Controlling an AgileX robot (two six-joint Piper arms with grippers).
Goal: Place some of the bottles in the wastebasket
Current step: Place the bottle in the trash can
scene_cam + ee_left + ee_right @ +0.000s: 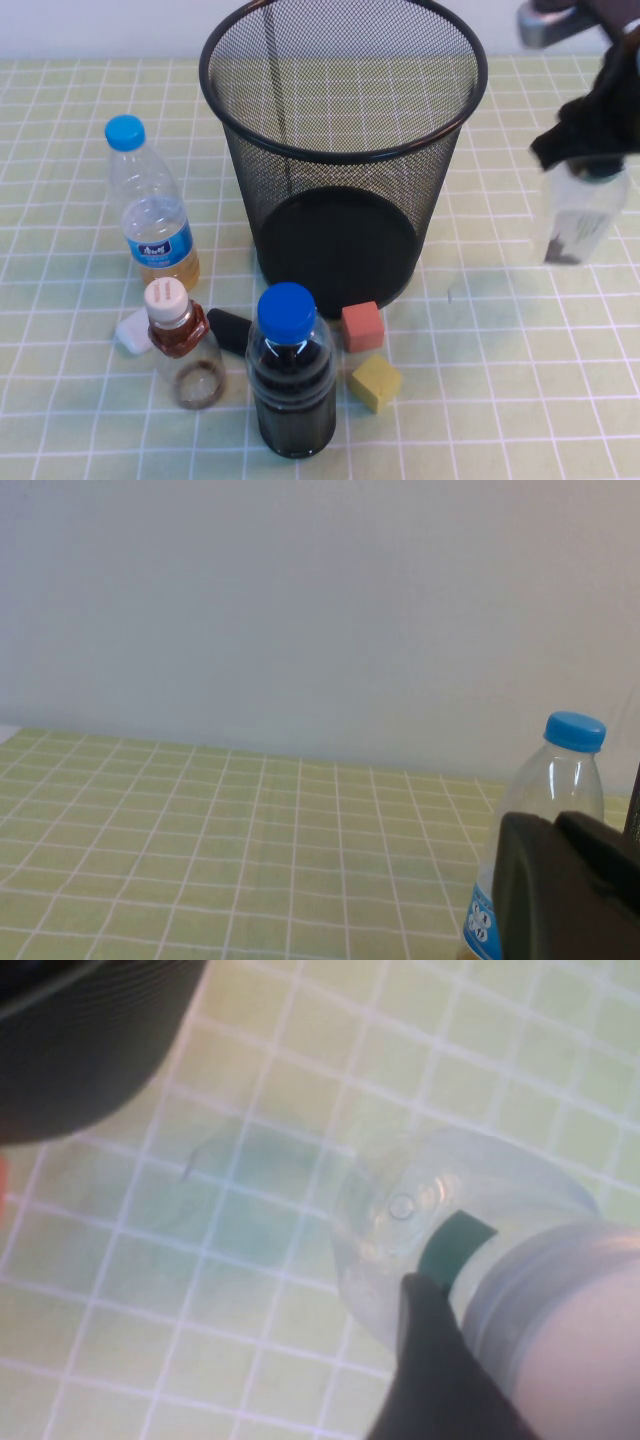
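Over the green-checked desk our right tool hangs clenched on the tall clear bottle, lifted beside the wastebasket for dropping in, while our left tool, grip unreadable, waits near the blue-capped bottle and the squat bottle stands.

My high camera looks steeply down over the table from my own side. My left wrist camera sits low, facing level toward the wall; both views share the slim blue-capped bottle. My right wrist camera looks straight down, close, sharing the held clear bottle, the wastebasket's edge and the tablecloth with the high camera.
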